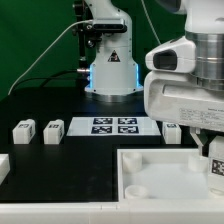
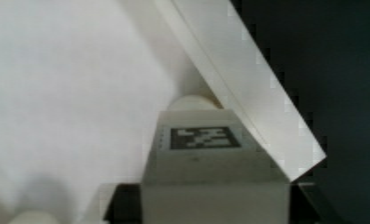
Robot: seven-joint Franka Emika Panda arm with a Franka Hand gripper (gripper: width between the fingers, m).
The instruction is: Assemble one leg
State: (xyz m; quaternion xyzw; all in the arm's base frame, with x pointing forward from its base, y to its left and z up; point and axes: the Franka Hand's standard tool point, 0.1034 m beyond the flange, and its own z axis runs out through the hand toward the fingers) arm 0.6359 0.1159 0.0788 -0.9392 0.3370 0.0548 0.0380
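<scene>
- We find the jaws pinching the leg (image 1: 216, 166) at the exterior view's lower right, just above the white tray part (image 1: 150, 175).
- Its long axis runs straight down from the jaws, towards that part's right side.

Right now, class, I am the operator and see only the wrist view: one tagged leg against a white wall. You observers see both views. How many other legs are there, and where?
Observer: Three more legs: two at the exterior view's left of the marker board, one at its right.
Operator: What is the white wall?
Observer: A side of the big tray-shaped part, lying nearer the camera than the marker board.
Operator: Where is the tool?
Observer: The tool hangs above the tray's corner at the exterior view's right, your leg beneath it.
</scene>
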